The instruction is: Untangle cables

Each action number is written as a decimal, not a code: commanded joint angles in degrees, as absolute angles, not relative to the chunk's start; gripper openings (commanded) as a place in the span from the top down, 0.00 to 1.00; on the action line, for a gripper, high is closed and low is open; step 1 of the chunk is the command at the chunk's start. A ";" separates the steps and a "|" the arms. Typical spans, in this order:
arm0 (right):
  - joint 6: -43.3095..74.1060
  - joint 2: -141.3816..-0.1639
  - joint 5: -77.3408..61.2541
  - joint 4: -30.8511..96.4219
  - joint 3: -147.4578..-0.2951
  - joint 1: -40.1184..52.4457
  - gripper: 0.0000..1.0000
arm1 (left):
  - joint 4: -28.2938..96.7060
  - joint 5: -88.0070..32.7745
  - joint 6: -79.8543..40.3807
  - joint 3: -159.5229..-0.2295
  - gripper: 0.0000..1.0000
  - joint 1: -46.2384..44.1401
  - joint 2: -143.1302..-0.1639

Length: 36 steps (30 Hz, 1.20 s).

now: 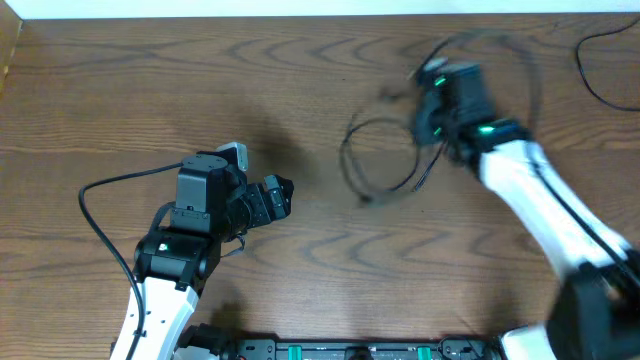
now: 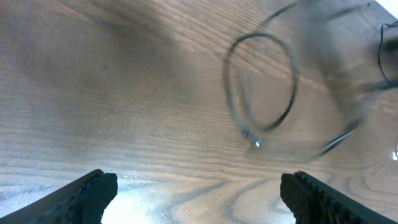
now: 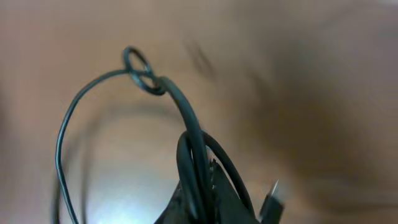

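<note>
Right gripper: clamped on black cables, raised, motion-blurred.
Left gripper: spread wide, empty.
Progress: early; one cable already lies apart at the far right.

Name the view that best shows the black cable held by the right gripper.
Right wrist: the black cable is close up, pinched in the right gripper, with a small twisted loop. Overhead shows only a blurred loop; left wrist shows it distant and blurred.
</note>
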State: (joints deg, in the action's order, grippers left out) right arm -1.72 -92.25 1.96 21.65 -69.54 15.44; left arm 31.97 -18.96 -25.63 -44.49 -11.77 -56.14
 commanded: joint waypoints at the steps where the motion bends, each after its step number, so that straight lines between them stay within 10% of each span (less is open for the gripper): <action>1: -1.34 -83.20 17.06 21.28 -72.38 11.81 0.99 | 32.12 -18.37 -25.10 -44.95 0.08 -11.53 -56.16; 29: 6.26 -101.56 13.37 19.20 -71.46 -9.43 0.98 | 32.12 -18.37 -25.10 -44.95 0.08 -11.53 -56.16; 36: 13.10 -107.90 13.02 13.02 -71.46 -14.09 0.54 | 32.14 -18.37 -25.10 -44.95 0.08 -11.53 -56.16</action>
